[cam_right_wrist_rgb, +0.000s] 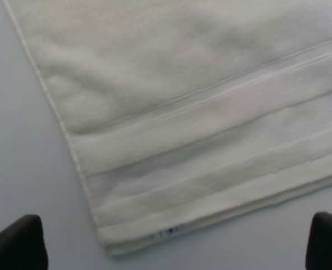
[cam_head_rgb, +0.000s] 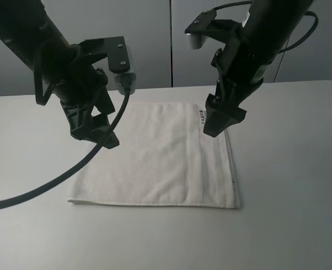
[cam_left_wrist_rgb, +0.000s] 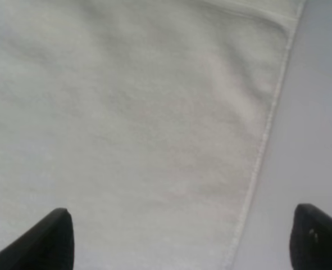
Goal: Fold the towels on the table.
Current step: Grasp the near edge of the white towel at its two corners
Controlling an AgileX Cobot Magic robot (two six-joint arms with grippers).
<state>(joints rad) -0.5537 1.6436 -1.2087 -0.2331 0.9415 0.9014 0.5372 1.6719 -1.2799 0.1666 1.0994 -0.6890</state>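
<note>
Towel (cam_head_rgb: 143, 160) lay flat on the white table (cam_head_rgb: 292, 174), your left gripper (cam_head_rgb: 97, 135) above its left edge, your right gripper (cam_head_rgb: 219, 125) above its near right corner, both spread wide, empty. Left wrist showed its stitched hem (cam_left_wrist_rgb: 267, 129) between fingers (cam_left_wrist_rgb: 49, 242); right wrist, border band (cam_right_wrist_rgb: 210, 140) and label (cam_right_wrist_rgb: 169, 230).

Quick head count: one towel (cam_head_rgb: 154, 154) — just the one, white — and one table (cam_head_rgb: 289, 169). Two black arms, so two grippers, the left gripper (cam_head_rgb: 96, 138) and the right gripper (cam_head_rgb: 217, 126). Each shows two fingers (cam_left_wrist_rgb: 48, 242), which makes four in all. One small label (cam_head_rgb: 203, 115) with grey lettering on the towel. Two dark cables that I can make out — one cable (cam_head_rgb: 70, 171) off the left arm, one cable (cam_head_rgb: 312, 31) behind the right. The woven stripes (cam_right_wrist_rgb: 210, 169) along the border are too soft for me to count.
</note>
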